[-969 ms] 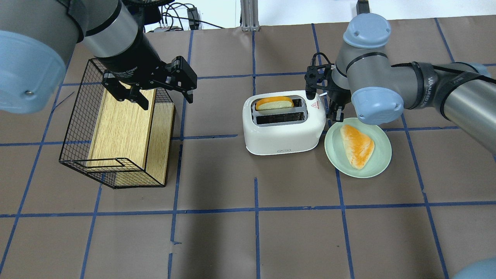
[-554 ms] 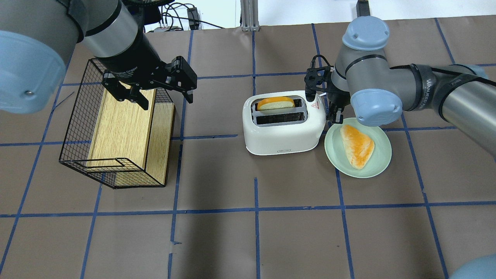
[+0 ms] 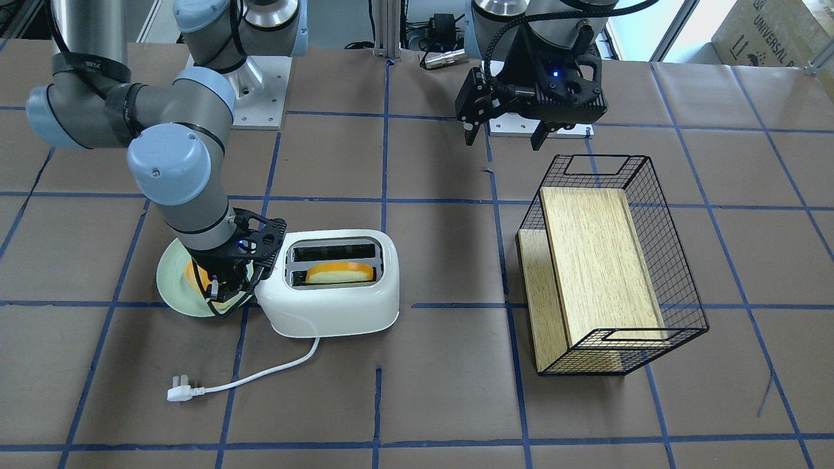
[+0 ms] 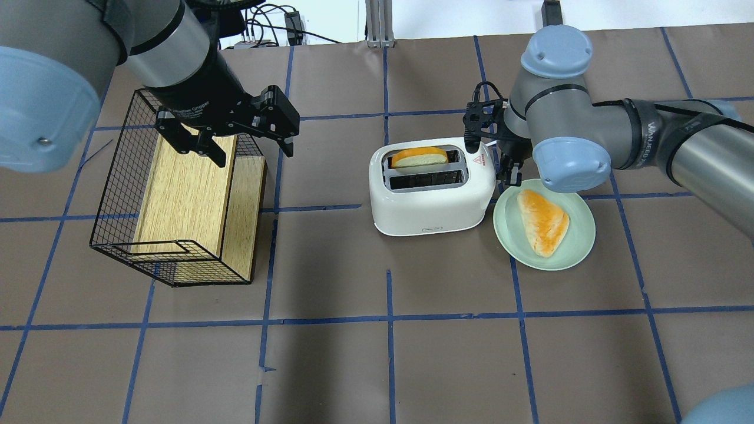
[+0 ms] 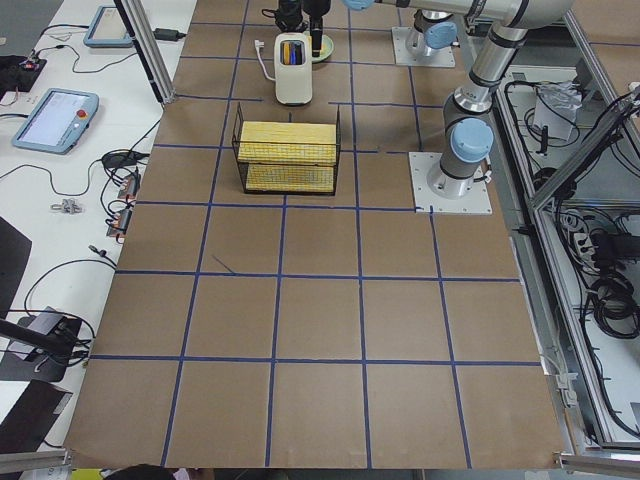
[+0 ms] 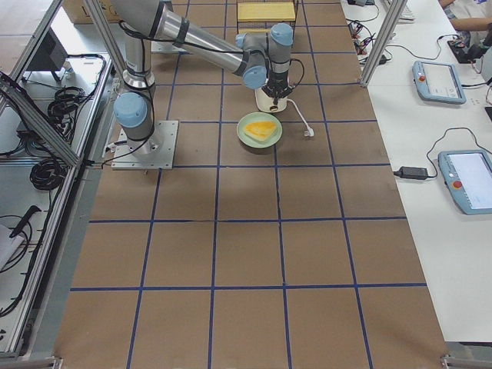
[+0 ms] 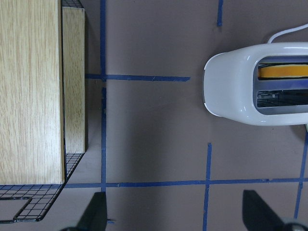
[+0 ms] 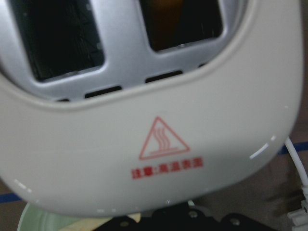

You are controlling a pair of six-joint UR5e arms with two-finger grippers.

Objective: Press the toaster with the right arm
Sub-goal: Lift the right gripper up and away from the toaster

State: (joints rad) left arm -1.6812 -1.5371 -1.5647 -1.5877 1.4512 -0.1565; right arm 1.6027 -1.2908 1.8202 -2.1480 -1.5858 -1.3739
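**A:** Overhead exterior first. Where does the toaster (image 4: 433, 191) stand?

**B:** Upright on the bench (image 4: 330, 365), a little right of the middle, with both slots facing up. A slice of bread (image 4: 418, 157) sticks out of the far slot.

**A:** And the right arm (image 4: 589, 126)?

**B:** It comes in from the right and bends down at the toaster's end, the one with the red triangle label. The right fingers (image 4: 511, 171) point down just beside that end, over the far rim of a pale green plate (image 4: 574, 250).

**A:** Are they open or closed?

**B:** I cannot tell, because the arm's joint hides most of them. I also cannot tell whether they touch the toaster. The right wrist view is filled by the label end, very close.

**A:** What about the plate?

**B:** It is just beside the toaster, and a triangular piece of toast (image 4: 543, 221) lies on it.

**A:** And the other side?

**B:** The left fingers (image 4: 284, 132) are spread wide and hold nothing. They hang above the far end of a black wire basket (image 4: 112, 194) with a wooden block (image 4: 182, 194) inside, well apart from the toaster.

**A:** Is there a cable?

**B:** In the front-facing view a white cord (image 3: 293, 363) runs from the toaster to a plug (image 3: 177, 393) lying loose on the bench.
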